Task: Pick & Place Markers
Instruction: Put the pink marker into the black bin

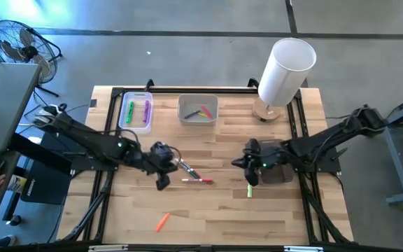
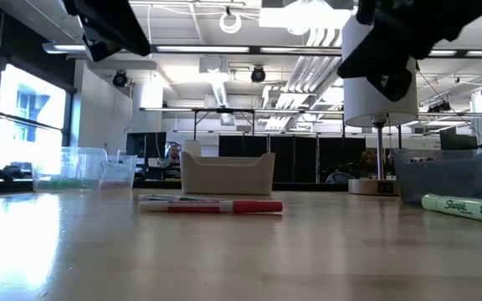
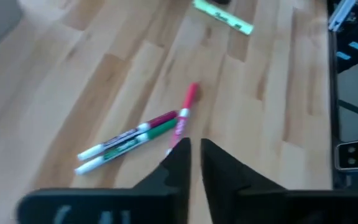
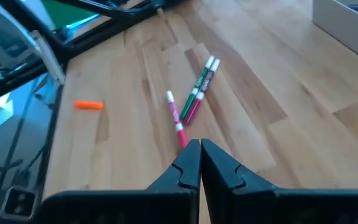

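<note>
I judge the pick step in hand: my left gripper (image 3: pixel 194 152) hangs high to the left of the red marker (image 1: pixel 197 180) mid-surface, fingers nearly together, nothing visibly held. Next it must descend squarely onto that marker; right gripper (image 4: pixel 200 154) waits closed, empty.

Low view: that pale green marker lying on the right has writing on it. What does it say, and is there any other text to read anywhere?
"Sharpie": on the pale green marker, low view.
Smaller print beside it: too small to read.
Red marker, bins, white cylinder: no readable text.
</note>
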Controlling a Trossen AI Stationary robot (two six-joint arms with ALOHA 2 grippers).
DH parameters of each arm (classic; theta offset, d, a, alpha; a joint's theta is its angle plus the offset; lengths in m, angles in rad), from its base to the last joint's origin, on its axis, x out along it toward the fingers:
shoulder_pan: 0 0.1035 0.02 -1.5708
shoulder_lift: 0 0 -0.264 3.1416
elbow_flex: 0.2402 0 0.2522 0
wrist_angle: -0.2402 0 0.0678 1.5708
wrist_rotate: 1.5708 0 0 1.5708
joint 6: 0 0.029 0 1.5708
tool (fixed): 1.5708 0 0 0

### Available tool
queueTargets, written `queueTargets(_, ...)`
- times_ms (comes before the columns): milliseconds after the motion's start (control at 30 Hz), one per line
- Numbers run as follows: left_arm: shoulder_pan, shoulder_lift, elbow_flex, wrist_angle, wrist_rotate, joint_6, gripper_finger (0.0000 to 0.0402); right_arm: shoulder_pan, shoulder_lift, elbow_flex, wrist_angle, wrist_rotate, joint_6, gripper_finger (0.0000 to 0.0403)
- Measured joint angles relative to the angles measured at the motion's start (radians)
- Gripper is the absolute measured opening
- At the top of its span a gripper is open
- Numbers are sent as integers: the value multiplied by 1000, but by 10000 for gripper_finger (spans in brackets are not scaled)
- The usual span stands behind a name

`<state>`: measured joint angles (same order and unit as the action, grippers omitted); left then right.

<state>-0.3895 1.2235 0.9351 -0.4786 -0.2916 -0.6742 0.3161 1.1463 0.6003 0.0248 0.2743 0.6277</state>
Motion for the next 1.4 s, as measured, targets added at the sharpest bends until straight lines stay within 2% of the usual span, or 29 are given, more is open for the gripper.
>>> queueTargets(100, -32, 62, 34, 15, -13, -29, 5, 15, -34, -19, 3, -1, -3, 0)
queueTargets(433, -107, 153, 60, 96, -45, -151, 1, 28, -63, -20, 2, -6, -49, 0)
queueTargets(633, -148, 153, 60, 93, -72, -131, 1, 51, -62, -19, -10, -11, 8, 0)
queueTargets(700, -161, 153, 60, 84, -91, -96, 1, 78, -61, 1, -75, 14, 60, 0)
queueTargets(800, -170, 153, 60, 62, -87, -39, 0, 120, -33, 88, -283, 68, 162, 0)
queueTargets(900, -167, 154, 60, 27, -58, 11, 0, 153, 43, 231, -515, 99, 274, 0)
queueTargets(1167, -167, 119, 60, -46, -3, 167, 0, 163, 391, 665, -1026, 56, 565, 0)
queueTargets(1300, -167, 81, 59, -99, 16, 231, 0, 162, 541, 815, -1166, 26, 663, 0)
queueTargets(1400, -167, 53, 59, -130, 37, 287, 0, 159, 625, 902, -1161, 16, 646, 0)
